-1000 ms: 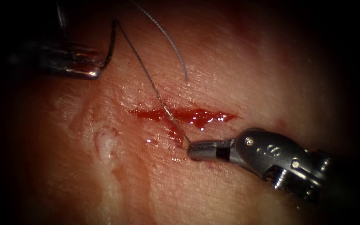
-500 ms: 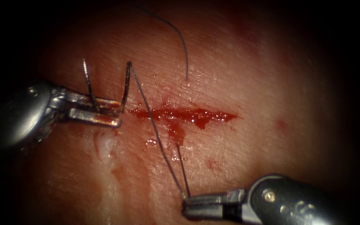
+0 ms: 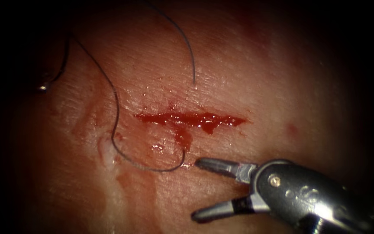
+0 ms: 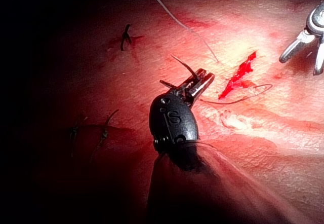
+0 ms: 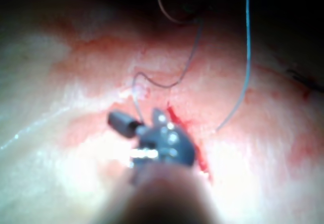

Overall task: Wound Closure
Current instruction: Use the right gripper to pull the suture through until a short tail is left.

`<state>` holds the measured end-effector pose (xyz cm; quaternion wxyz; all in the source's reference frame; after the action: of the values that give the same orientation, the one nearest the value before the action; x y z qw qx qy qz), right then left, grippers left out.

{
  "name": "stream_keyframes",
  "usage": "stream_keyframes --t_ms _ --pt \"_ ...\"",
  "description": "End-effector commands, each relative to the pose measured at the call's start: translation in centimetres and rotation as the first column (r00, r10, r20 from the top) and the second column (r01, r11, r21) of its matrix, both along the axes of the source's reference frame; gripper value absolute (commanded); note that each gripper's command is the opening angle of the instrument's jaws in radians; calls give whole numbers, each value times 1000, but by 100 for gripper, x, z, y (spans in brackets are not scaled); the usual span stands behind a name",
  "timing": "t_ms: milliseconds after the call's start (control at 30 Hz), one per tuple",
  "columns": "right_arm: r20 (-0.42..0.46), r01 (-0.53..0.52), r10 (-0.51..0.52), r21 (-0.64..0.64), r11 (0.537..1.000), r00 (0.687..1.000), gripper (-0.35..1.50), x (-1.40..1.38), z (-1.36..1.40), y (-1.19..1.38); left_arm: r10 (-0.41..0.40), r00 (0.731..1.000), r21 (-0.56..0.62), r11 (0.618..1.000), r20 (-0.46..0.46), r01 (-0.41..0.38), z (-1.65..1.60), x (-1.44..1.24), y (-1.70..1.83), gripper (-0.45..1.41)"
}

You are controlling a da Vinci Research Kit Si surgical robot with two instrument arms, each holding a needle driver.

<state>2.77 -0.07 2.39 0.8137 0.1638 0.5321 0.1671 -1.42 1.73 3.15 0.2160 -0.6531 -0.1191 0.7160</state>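
**Endoscope view: one pass of thread in, cut not yet drawn together**

Endoscope view gives us the right tool (image 3: 195, 188) below the cut (image 3: 191, 119) with its jaws spread wide and nothing between them. The thread (image 3: 115, 108) lies slack on the tissue (image 3: 247, 78): it comes out of the tissue just below the cut, beside the upper jaw tip, curls leftward and climbs to the dark upper left. A second strand (image 3: 187, 43) ends just above the cut — we judge it the free tail.

Left wrist view shows the left tool (image 4: 202, 82) with jaws clamped on the curved needle (image 4: 185, 67), apparently near mid-curve, clear of the tissue and to the left of the cut (image 4: 240, 72). Dark knots (image 4: 125, 35) sit further along the tissue.

Red fluid (image 3: 204, 123) fills the cut, and its edges stand apart. So we judge one stitch passed but loose — no knot over this cut, with tightening and tying left.
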Motion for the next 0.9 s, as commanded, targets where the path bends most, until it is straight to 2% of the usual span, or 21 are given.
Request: stream_keyframes --t_ms 33,133,367,500,567,600,633,667,733,900 --pt "17 -21 22 -27 999 1000 113 7 16 9 -10 1000 -5 1000 -9 10 11 -4 4 -45" --pt "28 -30 32 -43 999 999 111 10 25 11 -12 1000 -8 1000 -11 12 14 -7 3 -45" --pt "58 -52 56 -73 996 997 110 28 75 17 0 1000 -15 1000 7 0 17 -23 -4 -45" --pt "84 -45 52 -83 996 995 106 39 94 15 4 1000 -17 1000 14 -4 19 -29 -5 -45" --pt "85 -46 54 -87 995 995 88 42 99 14 6 1000 -18 1000 16 -6 19 -30 -6 -45" --pt "82 -42 49 -86 995 995 46 43 100 13 6 1000 -18 1000 16 -6 19 -30 -5 -45" --pt "82 -29 36 -89 996 996 -6 43 102 11 7 1000 -18 1000 17 -6 19 -30 -5 -45" --pt "81 -19 26 -86 996 996 -35 42 103 10 7 1000 -18 1000 17 -6 20 -29 -5 -45" --pt "70 32 -27 -72 997 997 -35 40 107 9 7 1000 -18 1000 17 -7 20 -29 -5 -45" --pt "100 81 -75 -55 995 992 -35 21 105 9 7 1000 -18 1000 17 -6 20 -30 -5 -45"
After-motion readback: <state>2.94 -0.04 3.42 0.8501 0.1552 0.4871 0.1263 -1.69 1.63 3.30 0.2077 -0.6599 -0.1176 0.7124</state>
